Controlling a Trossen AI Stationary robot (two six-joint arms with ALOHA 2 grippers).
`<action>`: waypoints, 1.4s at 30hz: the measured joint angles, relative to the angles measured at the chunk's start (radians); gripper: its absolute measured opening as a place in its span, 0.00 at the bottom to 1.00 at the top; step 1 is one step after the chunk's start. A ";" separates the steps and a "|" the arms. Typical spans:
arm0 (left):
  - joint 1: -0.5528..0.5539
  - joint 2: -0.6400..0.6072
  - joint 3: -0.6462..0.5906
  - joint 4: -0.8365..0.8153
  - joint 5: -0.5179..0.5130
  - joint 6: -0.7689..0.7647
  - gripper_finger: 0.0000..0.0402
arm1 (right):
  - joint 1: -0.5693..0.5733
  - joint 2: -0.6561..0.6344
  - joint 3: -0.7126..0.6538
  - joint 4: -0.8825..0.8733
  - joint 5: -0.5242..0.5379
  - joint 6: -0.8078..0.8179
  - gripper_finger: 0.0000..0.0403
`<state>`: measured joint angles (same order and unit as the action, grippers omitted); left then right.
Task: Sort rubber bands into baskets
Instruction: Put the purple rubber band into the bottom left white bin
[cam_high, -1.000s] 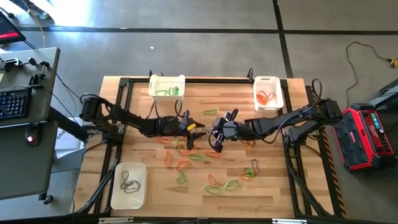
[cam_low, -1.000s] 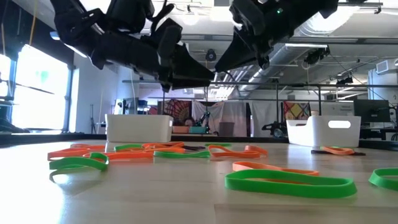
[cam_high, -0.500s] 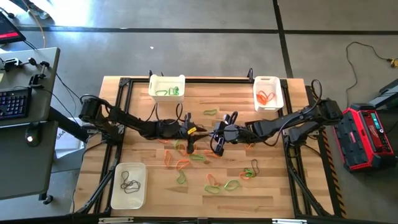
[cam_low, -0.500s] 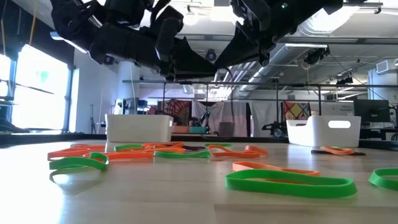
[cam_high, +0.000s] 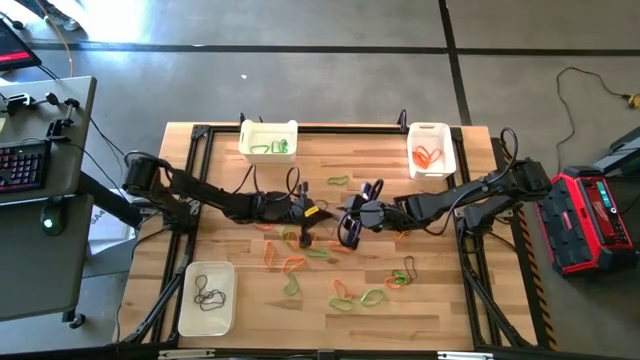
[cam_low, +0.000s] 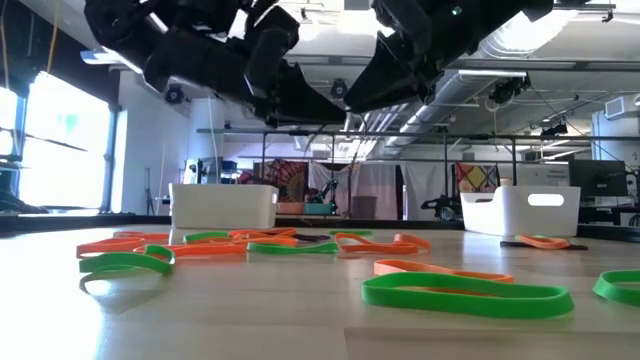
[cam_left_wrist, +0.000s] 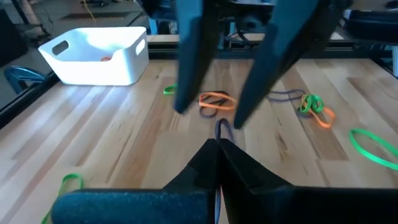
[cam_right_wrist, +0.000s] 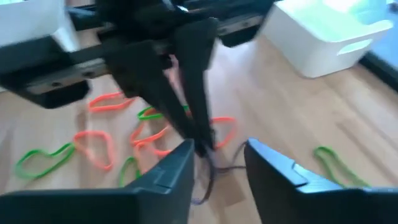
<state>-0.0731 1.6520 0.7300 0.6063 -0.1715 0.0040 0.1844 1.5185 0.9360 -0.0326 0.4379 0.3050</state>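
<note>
Both grippers meet above the middle of the table. My left gripper (cam_high: 306, 213) is shut on a dark rubber band (cam_left_wrist: 221, 129). My right gripper (cam_right_wrist: 217, 163) is open, its two fingers on either side of the left fingertips (cam_right_wrist: 202, 144); whether it touches the band I cannot tell. Loose green and orange rubber bands (cam_high: 300, 255) lie flat on the wood below and nearer. Three white baskets stand on the table: far left (cam_high: 268, 138) with green bands, far right (cam_high: 430, 148) with orange ones, near left (cam_high: 207, 297) with dark ones. My left gripper pinches the dark rubber band between its two shut fingertips. A small loop of it (cam_left_wrist: 221, 128) sticks out past the tips. The fingers come from the table's left, slanting down. The rest of the band (cam_right_wrist: 210, 177) hangs slack below them.
More bands lie near the front: green ones (cam_high: 358, 297) and a tangled green, orange and dark bunch (cam_high: 403, 275). One green band (cam_high: 338, 181) lies farther back. A black frame (cam_high: 330, 128) runs round the table's edges.
My left gripper has shut on the dark band that hung at my right gripper's tips, above the middle of the table. Both arms have stayed nearly in place.
</note>
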 joint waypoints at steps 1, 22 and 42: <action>0.000 -0.015 0.000 -0.022 0.000 0.001 0.00 | 0.000 0.000 0.000 0.005 0.021 0.000 0.36; -0.262 -0.549 0.000 -0.752 0.255 -0.155 0.00 | 0.000 -0.017 0.000 -0.009 0.112 -0.017 0.42; -0.704 -0.692 -0.001 -1.200 0.354 -0.934 0.00 | -0.003 -0.017 0.000 -0.018 0.114 -0.014 0.42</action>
<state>-0.7769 0.9600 0.7292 -0.5941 0.1825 -0.9305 0.1814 1.5013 0.9356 -0.0502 0.5514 0.2905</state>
